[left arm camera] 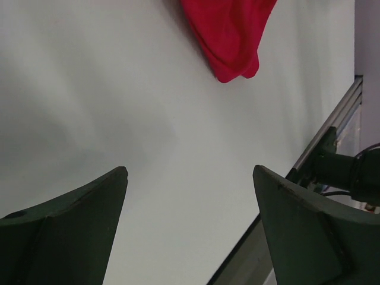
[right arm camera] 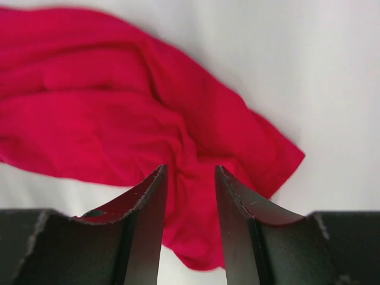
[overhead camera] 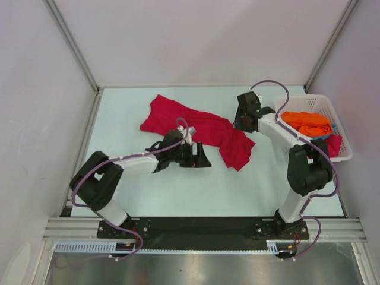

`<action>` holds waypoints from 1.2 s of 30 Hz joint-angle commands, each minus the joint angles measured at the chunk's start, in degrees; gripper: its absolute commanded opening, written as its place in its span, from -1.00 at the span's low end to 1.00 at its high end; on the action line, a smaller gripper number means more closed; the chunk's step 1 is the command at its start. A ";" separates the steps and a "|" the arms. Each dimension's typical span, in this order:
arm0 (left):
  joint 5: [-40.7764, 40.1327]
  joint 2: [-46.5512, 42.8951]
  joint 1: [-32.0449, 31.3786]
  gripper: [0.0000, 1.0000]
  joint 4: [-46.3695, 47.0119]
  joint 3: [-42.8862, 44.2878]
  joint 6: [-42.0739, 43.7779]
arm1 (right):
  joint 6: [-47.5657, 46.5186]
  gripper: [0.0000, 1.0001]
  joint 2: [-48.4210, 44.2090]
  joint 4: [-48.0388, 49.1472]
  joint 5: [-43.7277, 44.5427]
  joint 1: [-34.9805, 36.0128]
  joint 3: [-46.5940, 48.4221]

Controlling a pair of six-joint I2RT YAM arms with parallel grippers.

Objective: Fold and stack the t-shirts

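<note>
Crouching low beside crimson t-shirt [overhead camera: 196,127]: left arm [overhead camera: 133,163], jaws wide.

Left claw [left arm camera: 190,172] gapes wide and low; right claw [right arm camera: 190,171] points down, narrowly parted.

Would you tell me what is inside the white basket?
An orange t-shirt lies on top; teal cloth and red cloth peek out beside it. Anything beneath is covered.

The red t-shirt [overhead camera: 196,126] lies crumpled on the table [overhead camera: 178,190]. My left gripper [overhead camera: 205,159] sits low, just beside its near edge. My right gripper [overhead camera: 242,123] is at its right end. An orange t-shirt [overhead camera: 306,122] lies in the white basket [overhead camera: 314,102]
</note>
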 commanded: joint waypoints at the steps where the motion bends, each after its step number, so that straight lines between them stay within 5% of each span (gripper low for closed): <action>1: -6.57 3.12 -5.92 0.84 12.82 3.69 5.82 | 1.46 -0.14 -7.18 0.45 -1.74 0.51 -2.89; 11: -17.13 13.92 -11.39 0.83 20.74 8.61 7.68 | 1.81 -0.14 -19.49 -4.47 -4.91 1.91 -5.79; 31: -14.84 30.97 -14.46 0.84 29.96 17.14 -2.25 | 3.22 -0.14 -28.11 -16.94 -1.75 5.26 -4.30; 36: -13.44 34.24 -15.87 0.70 31.90 18.72 -5.24 | 3.22 -0.15 -28.11 -19.24 -0.08 5.61 -1.67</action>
